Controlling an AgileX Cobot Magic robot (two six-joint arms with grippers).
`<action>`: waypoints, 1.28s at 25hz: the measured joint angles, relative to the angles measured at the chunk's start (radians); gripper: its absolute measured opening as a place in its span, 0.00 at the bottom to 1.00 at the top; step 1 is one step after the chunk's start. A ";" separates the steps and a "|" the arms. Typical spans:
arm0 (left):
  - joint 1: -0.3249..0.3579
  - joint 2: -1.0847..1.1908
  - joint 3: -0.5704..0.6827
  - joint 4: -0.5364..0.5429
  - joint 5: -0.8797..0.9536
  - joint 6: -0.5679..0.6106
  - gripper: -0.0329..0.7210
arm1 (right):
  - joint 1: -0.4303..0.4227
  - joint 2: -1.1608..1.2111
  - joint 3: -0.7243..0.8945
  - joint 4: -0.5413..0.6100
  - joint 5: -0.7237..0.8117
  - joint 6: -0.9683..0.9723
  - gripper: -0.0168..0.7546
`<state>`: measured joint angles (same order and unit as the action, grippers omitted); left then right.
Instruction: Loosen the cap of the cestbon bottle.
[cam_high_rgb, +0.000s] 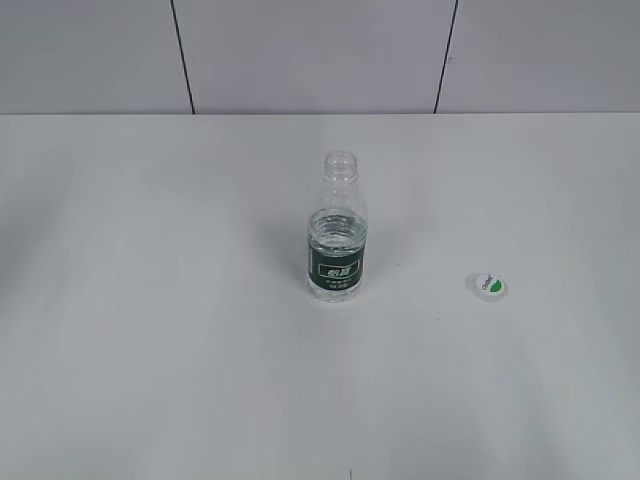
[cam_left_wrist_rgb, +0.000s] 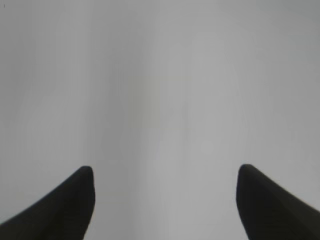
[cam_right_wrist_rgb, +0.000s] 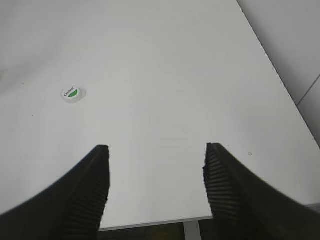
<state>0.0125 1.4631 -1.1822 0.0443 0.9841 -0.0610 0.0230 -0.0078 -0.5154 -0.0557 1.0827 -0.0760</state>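
The cestbon bottle (cam_high_rgb: 337, 233) stands upright in the middle of the white table, clear and ribbed, with a dark green label band and an open neck. The cap (cam_high_rgb: 486, 286) lies on the table to the bottle's right, white with a green patch on top; it also shows in the right wrist view (cam_right_wrist_rgb: 71, 93). Neither gripper shows in the exterior view. My left gripper (cam_left_wrist_rgb: 165, 172) is open and empty over bare table. My right gripper (cam_right_wrist_rgb: 156, 150) is open and empty above the table's near edge, apart from the cap.
The white table (cam_high_rgb: 150, 300) runs back to a grey panelled wall (cam_high_rgb: 320, 50). In the right wrist view the table's edge (cam_right_wrist_rgb: 150, 222) and a leg show below the fingers.
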 joint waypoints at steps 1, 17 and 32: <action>0.021 -0.008 0.008 -0.015 0.012 0.017 0.75 | 0.000 0.000 0.000 0.000 0.000 0.000 0.62; 0.138 -0.550 0.389 -0.104 0.046 0.167 0.71 | 0.000 0.000 0.000 0.000 0.000 0.000 0.62; 0.138 -1.287 0.598 -0.102 0.074 0.168 0.69 | 0.000 0.000 0.000 0.000 0.001 0.000 0.62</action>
<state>0.1505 0.1758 -0.5845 -0.0572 1.0584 0.1071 0.0230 -0.0078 -0.5154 -0.0557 1.0835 -0.0760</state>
